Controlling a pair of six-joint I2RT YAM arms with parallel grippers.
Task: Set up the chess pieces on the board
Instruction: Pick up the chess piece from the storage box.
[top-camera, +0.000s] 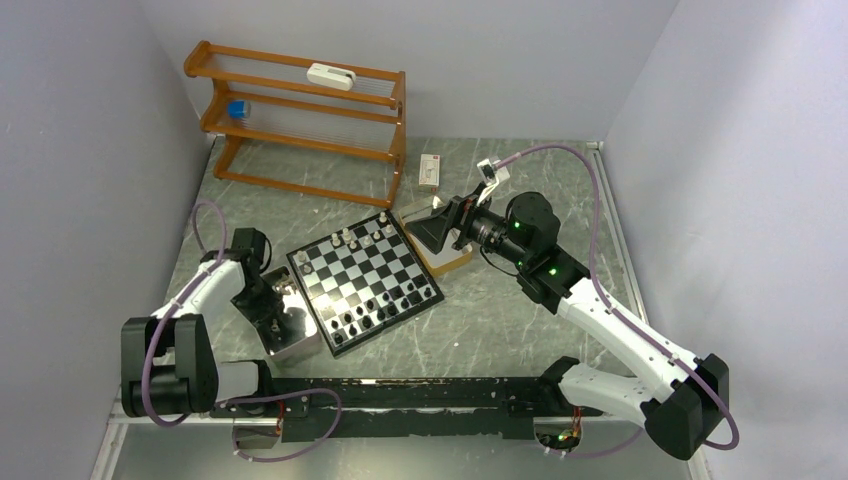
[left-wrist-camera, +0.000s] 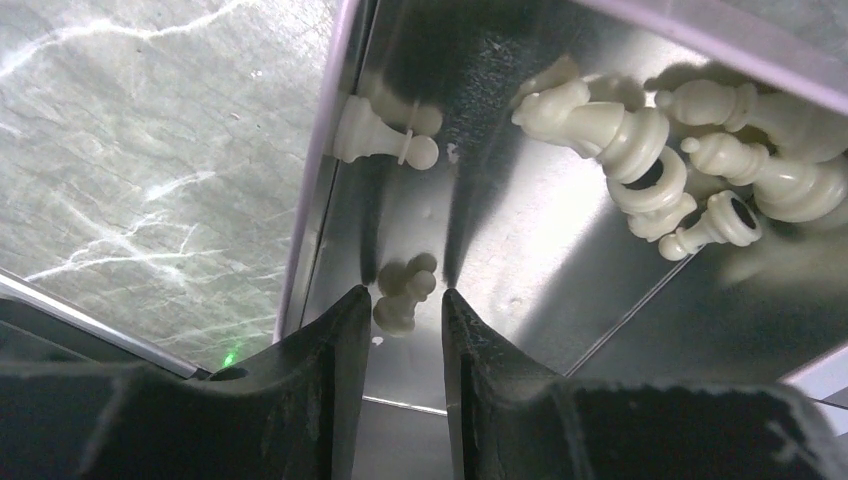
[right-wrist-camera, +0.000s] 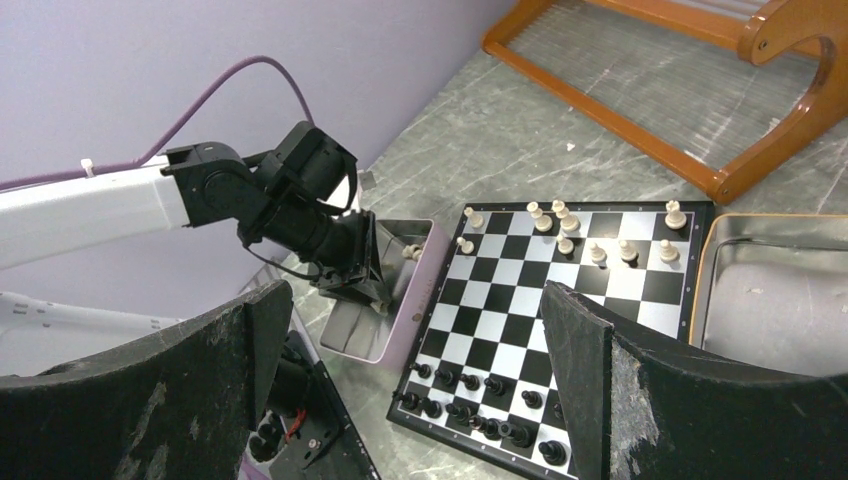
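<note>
Jaws of left gripper (left-wrist-camera: 405, 298) flank 1 pawn (left-wrist-camera: 393, 312)

I count one board (top-camera: 366, 283), two metal trays flanking it, the left tray (top-camera: 296, 340) and the right tray (top-camera: 452, 262), one wooden rack (top-camera: 300, 120) beyond it, nine cream pieces (right-wrist-camera: 597, 252) and about a dozen black pieces (right-wrist-camera: 470, 381) on it, and at least seven more cream ones in the left tray.
</note>
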